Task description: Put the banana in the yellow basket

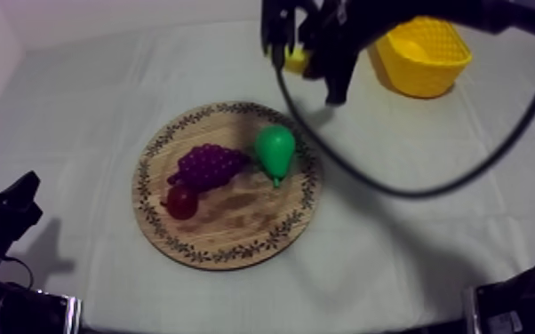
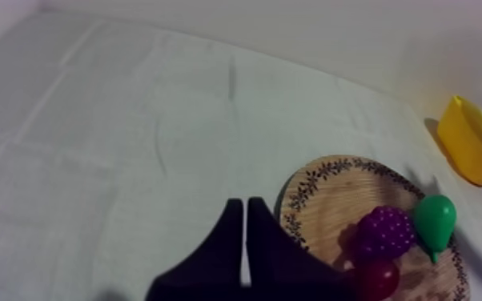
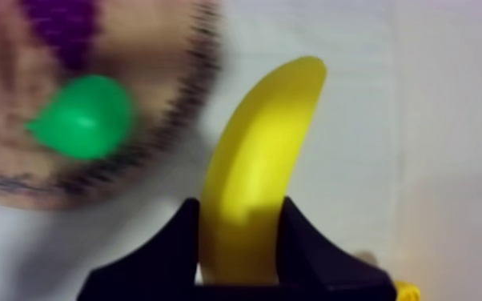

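My right gripper hangs above the cloth between the wooden board and the yellow basket, shut on the banana. In the right wrist view the yellow banana stands clamped between my two black fingers, off the board's rim. The basket stands at the far right of the table, and the left wrist view catches its corner. My left gripper rests low at the table's left with its fingers together as a narrow wedge.
On the board lie a green pear, a bunch of purple grapes and a small red fruit. The cloth left of the board is bare.
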You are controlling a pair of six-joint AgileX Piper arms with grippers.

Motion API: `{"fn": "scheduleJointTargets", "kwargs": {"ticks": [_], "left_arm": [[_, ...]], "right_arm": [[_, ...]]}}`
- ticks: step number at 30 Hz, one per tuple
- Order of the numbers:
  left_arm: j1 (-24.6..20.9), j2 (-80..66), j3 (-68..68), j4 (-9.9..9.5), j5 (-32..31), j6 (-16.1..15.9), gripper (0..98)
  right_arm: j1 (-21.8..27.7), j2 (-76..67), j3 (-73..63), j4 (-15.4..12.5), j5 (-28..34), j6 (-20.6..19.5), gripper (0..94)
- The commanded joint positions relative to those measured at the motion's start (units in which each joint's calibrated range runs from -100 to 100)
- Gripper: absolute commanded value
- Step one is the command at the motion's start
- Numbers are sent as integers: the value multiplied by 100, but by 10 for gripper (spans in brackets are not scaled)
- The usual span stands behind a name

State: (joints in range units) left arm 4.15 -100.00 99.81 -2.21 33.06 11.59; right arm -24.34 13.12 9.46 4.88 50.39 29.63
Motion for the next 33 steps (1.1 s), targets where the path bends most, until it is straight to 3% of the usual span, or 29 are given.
{"fn": "scheduleJointTargets", "kwargs": {"ticks": [1, 15, 33], "left_arm": [[1, 0, -3, 4, 0, 1, 1], [1, 0, -3, 4, 0, 1, 1], [1, 0, -3, 4, 0, 1, 1]], "right_arm": [[439, 173, -841, -15, 99, 66, 238], [1581, 1307, -2502, 84, 154, 112, 236], [2135, 2007, -2341, 221, -230, -28, 248]]}}
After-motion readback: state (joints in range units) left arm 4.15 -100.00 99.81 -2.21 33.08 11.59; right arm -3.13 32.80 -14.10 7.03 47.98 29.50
